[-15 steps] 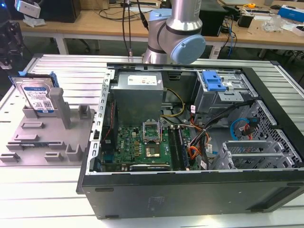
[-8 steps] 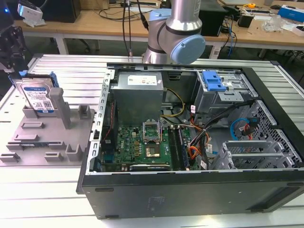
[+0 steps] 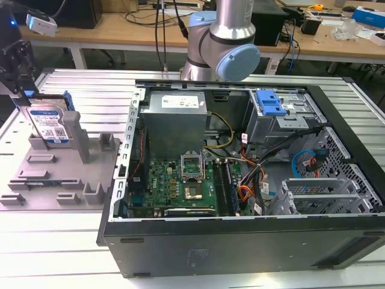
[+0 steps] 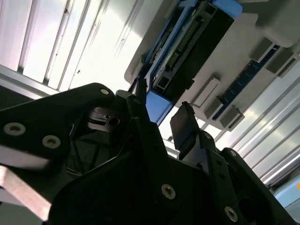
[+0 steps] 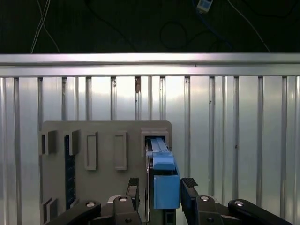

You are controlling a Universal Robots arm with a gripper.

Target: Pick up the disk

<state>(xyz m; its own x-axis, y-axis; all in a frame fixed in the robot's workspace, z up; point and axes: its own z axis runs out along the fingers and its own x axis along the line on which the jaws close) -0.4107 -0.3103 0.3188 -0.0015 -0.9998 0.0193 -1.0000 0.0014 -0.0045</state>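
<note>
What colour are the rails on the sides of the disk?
Blue. The side rails of the disk show best in the first wrist view.

Both wrist views (close) share the disk (image 5: 164, 185).

No lettering can be read. The disk (image 3: 43, 118), standing on edge in the grey holder (image 3: 60, 177), bears a blue-and-white label (image 3: 53, 130) with dark code blocks; its print is too small to make out. The power supply (image 3: 174, 132) in the case (image 3: 240, 244) has a white label (image 3: 180, 102) on its top, with lines of print likewise illegible.
</note>
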